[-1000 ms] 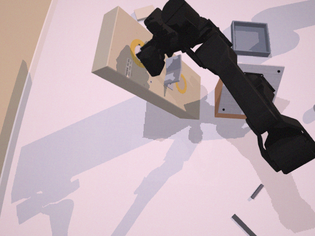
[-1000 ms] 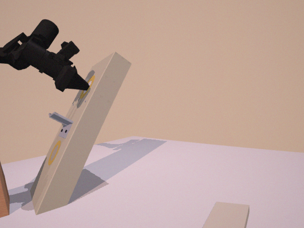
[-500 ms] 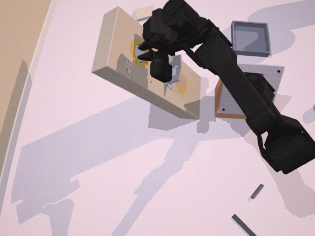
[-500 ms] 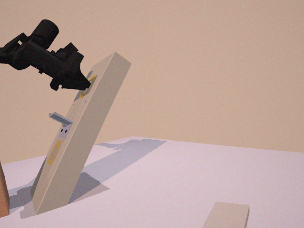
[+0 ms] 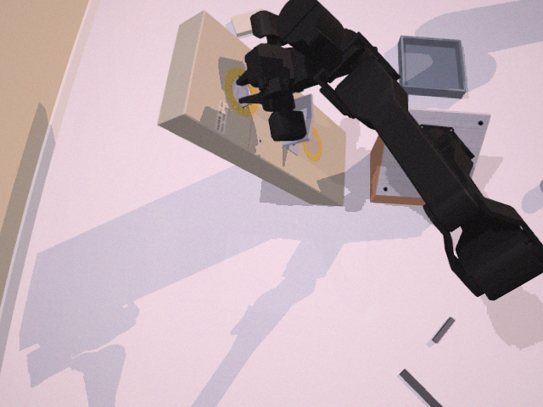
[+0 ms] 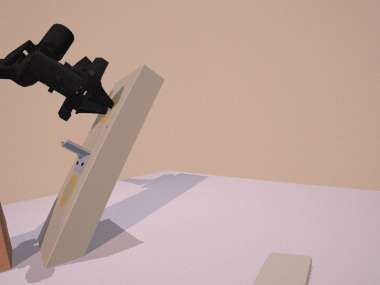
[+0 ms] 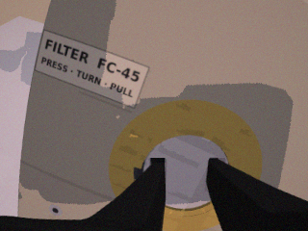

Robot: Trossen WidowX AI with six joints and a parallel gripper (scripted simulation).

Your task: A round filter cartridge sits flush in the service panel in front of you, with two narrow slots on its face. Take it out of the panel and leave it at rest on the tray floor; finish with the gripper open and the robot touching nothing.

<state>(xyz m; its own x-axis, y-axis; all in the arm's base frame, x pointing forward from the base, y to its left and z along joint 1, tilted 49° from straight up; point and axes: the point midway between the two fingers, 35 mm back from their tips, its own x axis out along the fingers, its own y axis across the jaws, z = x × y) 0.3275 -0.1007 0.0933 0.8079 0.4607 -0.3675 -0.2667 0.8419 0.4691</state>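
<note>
The round pale filter cartridge (image 5: 237, 90) (image 6: 107, 111) (image 7: 185, 185) sits inside a yellow ring (image 5: 229, 93) (image 6: 116, 98) (image 7: 192, 117) on the tilted beige service panel (image 5: 177, 83) (image 6: 132, 129) (image 7: 192, 43). My gripper (image 5: 240, 91) (image 6: 110, 109) (image 7: 184, 165) is shut on the cartridge, with one fingertip at each side of its face. The fingers hide the slots. A dark notch shows at the cartridge's left edge in the wrist view. How far the cartridge stands out cannot be told. The blue-grey square tray (image 5: 443, 75) stands apart, right of the panel.
An open grey flap (image 5: 306, 107) (image 6: 76, 148) sticks out of the panel below the gripper, near a second yellow ring (image 5: 318, 144) (image 6: 62, 200). An orange-sided box (image 5: 376, 175) (image 6: 4, 245) with a metal top stands near the tray. A beige block (image 5: 243, 25) (image 6: 285, 269) lies behind the panel.
</note>
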